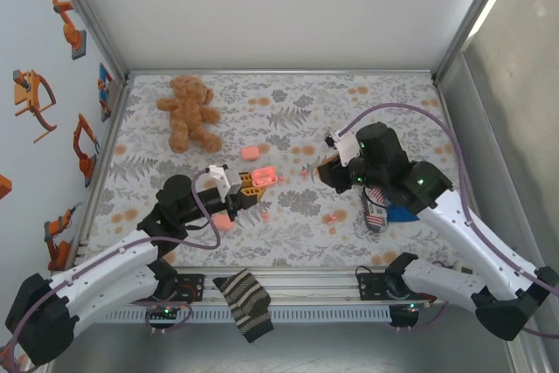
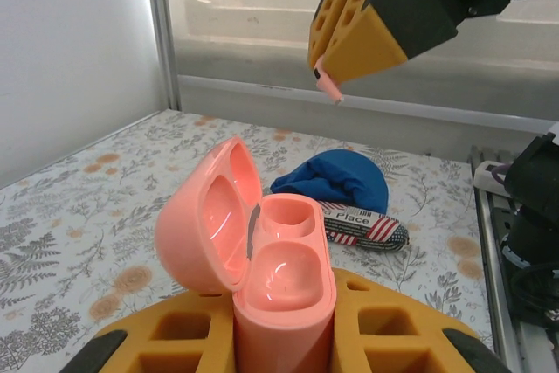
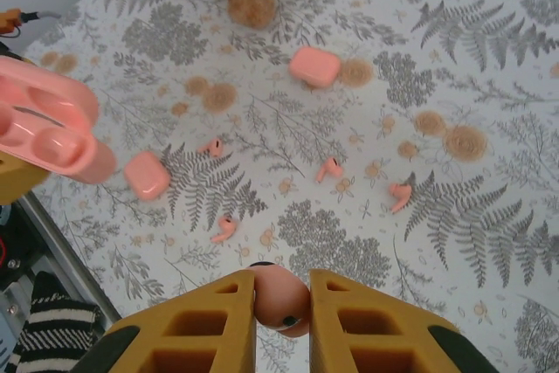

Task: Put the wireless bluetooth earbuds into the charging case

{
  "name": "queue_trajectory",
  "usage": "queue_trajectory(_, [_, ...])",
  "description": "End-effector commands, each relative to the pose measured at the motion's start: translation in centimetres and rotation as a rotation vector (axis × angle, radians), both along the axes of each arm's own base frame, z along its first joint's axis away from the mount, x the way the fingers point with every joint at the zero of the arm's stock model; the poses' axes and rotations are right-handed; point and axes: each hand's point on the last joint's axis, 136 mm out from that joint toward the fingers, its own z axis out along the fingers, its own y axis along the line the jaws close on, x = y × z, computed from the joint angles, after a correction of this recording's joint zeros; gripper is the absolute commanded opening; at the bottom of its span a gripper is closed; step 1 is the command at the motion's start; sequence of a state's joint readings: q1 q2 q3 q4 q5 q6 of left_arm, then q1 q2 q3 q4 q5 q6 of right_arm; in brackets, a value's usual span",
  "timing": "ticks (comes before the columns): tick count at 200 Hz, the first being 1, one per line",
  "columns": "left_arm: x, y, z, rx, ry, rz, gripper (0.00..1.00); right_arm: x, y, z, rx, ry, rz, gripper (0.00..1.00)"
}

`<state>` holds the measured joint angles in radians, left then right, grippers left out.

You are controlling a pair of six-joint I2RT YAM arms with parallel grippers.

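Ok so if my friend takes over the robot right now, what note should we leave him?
Left tool: shut on the open charging case, lid up, both sockets empty.
Right tool: shut on one earbud, in the air up past the case, not in it yet.
On the floral cloth: four loose earbuds and two closed cases.
Done: one case open, one bud picked up.
Left: seat that bud, then the rest.

Overhead plus close wrist views, shared cloth [image 1: 297, 235]
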<state>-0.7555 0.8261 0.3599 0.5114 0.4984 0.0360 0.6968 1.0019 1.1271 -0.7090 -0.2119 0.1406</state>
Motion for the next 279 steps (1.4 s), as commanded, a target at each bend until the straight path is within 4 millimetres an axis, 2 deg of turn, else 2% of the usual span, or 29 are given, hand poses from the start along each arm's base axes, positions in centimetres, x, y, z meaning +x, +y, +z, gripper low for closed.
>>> queue_trajectory(1, [-0.1,-1.2,3.7,-0.084,-0.063,-0.049,0.0,-0.3,1.2,3.4,0.044,-0.106,0.08,0.19])
queue_trajectory(42, [0.8,-2.7,3.9,-0.105,-0.068,-0.075,0.0,-1.2,3.1,6.0,0.08,-0.216,0.154,0.19])
queue_trajectory(73, [1.0,-3.8,4.2,-0.114,-0.057,-0.109,0.0,-1.6,4.3,6.9,0.084,-0.302,0.18,0.19])
queue_trajectory(175, [0.8,-4.7,4.5,-0.125,-0.047,-0.148,0.0,-1.0,8.4,5.7,0.008,-0.384,0.25,0.19])
queue_trajectory(279, [0.5,-4.6,4.7,-0.127,-0.046,-0.154,0.0,-0.4,9.3,4.3,-0.074,-0.428,0.236,0.19])
